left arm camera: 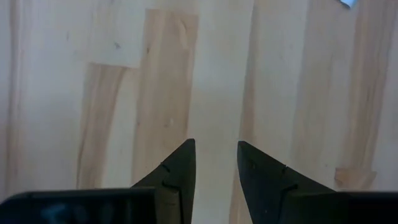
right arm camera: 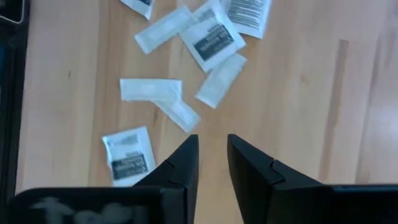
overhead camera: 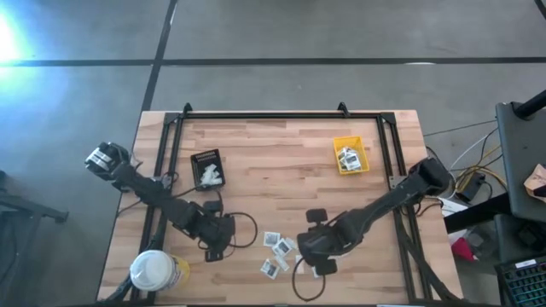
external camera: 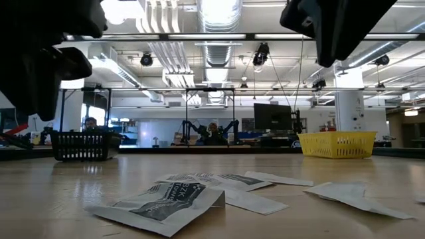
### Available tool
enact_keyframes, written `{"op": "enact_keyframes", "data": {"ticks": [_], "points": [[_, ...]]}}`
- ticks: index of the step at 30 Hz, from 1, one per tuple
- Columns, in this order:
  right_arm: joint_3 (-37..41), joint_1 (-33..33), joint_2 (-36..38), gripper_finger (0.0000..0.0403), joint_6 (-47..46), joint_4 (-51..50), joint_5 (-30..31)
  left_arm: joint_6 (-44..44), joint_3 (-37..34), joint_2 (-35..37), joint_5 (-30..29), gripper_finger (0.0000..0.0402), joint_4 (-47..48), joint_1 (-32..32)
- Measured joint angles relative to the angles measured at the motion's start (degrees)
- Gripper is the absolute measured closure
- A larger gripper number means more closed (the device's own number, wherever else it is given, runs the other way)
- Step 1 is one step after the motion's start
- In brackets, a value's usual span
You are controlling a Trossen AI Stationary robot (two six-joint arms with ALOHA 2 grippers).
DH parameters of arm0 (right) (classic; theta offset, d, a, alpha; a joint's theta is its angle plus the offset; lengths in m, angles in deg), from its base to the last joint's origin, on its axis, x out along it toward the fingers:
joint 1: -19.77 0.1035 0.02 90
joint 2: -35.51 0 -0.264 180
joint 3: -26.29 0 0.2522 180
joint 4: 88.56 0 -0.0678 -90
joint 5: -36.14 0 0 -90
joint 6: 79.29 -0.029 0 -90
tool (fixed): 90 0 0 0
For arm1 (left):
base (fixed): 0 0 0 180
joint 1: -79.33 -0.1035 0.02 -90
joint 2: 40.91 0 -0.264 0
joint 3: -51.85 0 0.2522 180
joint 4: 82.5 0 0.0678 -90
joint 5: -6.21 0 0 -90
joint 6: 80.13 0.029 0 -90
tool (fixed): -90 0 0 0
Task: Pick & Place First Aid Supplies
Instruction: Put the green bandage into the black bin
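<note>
The first aid supplies [overhead camera: 277, 251] lie scattered flat on the wooden table near its front edge: white square packets with dark centres [right arm camera: 211, 40] and narrow pale strips [right arm camera: 151, 89]. The low view shows them [external camera: 163, 202] lying flat too. My right gripper [right arm camera: 212, 138] hovers just right of the pile [overhead camera: 317, 247]. It points steeply down and is open by a narrow gap, with nothing between the fingers. My left gripper [left arm camera: 216, 144] stands left of the pile [overhead camera: 217, 239], open over bare wood.
A small yellow bin [overhead camera: 350, 155] at the back right holds a few packets. A black tray [overhead camera: 207, 169] at the back left holds white packets. A round white-lidded yellow tub [overhead camera: 153, 271] stands at the front left corner. A black frame [overhead camera: 281, 115] borders the table.
</note>
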Motion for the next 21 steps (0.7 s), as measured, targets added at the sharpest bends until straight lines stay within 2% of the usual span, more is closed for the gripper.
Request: {"op": "enact_keyframes", "data": {"ticks": [10, 21], "points": [[-6.69, -0.98, -9.2, 0.0269, -5.73, 0.31, 0.0, -1.62, -0.02, 0.0, 0.03, 0.0291, 1.54, 4.88], [-11.06, -5.24, -15.86, 0.0289, -6.88, 0.24, -0.1, -1.98, -0.02, 0.0, 0.02, 0.0291, 1.7, 6.08]]}}
